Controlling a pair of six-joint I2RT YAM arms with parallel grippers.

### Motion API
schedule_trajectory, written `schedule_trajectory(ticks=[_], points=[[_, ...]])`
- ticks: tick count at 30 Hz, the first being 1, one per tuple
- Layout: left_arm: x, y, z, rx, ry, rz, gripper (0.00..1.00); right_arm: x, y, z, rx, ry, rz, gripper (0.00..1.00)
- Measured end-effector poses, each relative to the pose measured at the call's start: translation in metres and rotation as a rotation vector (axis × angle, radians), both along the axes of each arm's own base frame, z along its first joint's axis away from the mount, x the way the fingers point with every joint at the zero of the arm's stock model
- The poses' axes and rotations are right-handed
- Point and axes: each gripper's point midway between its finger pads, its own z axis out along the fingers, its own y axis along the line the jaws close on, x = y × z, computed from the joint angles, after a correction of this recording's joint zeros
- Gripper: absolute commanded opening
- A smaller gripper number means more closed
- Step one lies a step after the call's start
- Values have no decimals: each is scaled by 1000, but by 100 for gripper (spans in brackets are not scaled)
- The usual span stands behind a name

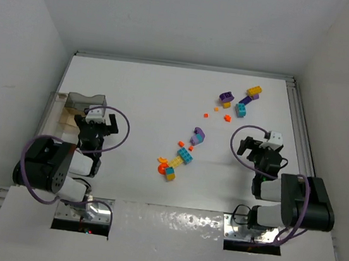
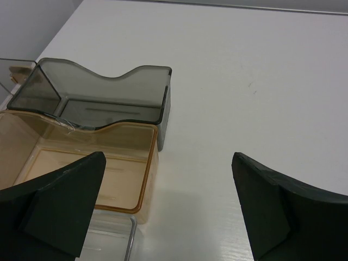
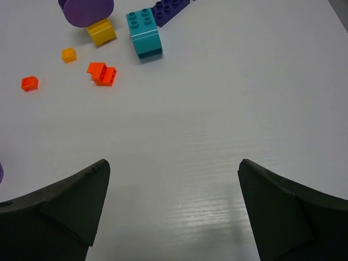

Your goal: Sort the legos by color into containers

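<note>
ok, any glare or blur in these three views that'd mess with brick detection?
Top external: glare streaks on the table's near edge between the arm bases; legos small but evenly lit. Left wrist: containers sharp with a soft shadow beside them, gripper fingers dark and featureless. Right wrist: faint sheen low on the table, teal brick crisp.

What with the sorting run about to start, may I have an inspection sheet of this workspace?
Surface: white table, glossy near the arm bases.
Job's things: bricks loose mid-table, more toward the far right; grey bin and amber bin at the left edge, no bricks seen inside.
Clutter: nothing seen.
Claws: left claw open beside the bins, holding nothing; right claw open over bare table, holding nothing.
Cables: purple cables loop off both arms, clear of the bricks.
Surroundings: plain white walls; metal rail along the far and right edges.
</note>
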Motion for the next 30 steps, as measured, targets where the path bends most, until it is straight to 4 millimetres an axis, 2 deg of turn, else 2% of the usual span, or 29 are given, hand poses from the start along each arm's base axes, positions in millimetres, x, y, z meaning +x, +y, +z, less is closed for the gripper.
schedule_trajectory(ticks=[5, 8, 9, 10, 12, 14, 17, 18, 20, 22, 23, 25, 26, 27, 29, 30], points=[[0, 0, 0, 0, -1, 0, 100, -5, 4, 16, -2, -7, 22, 99], [2, -9, -1, 26, 30, -59, 100, 2, 8, 37, -16, -6, 61, 99], [6, -17, 2, 43, 59, -116, 100, 8, 10, 48, -25, -4, 77, 99], [14, -28, 14, 90, 74, -191, 100, 14, 10, 60, -34, -7, 86, 99], [34, -50, 53, 169, 67, -340, 100, 32, 11, 97, -74, -12, 116, 99], [52, -70, 111, 218, 8, -460, 100, 44, 12, 132, -131, -20, 136, 99], [50, -88, 179, 299, -84, -574, 100, 55, 10, 177, -265, -39, 139, 99], [46, -94, 193, 360, -97, -624, 100, 57, 13, 188, -319, -40, 146, 99], [39, -105, 207, 488, -97, -716, 100, 59, 17, 196, -398, -21, 157, 99], [33, -123, 205, 597, -66, -816, 100, 62, 20, 197, -406, 12, 160, 99], [28, -135, 198, 642, -33, -884, 100, 64, 20, 197, -392, 28, 155, 92], [22, -158, 184, 697, 27, -1010, 100, 66, 29, 198, -361, 32, 198, 72], [18, -169, 178, 711, 54, -1067, 92, 66, 35, 198, -348, 29, 235, 53], [14, -179, 171, 718, 85, -1119, 86, 65, 44, 197, -320, 26, 277, 47], [4, -200, 154, 744, 135, -1216, 76, 62, 58, 191, -257, 39, 336, 46], [-3, -209, 141, 768, 166, -1266, 73, 59, 67, 184, -214, 63, 367, 50]])
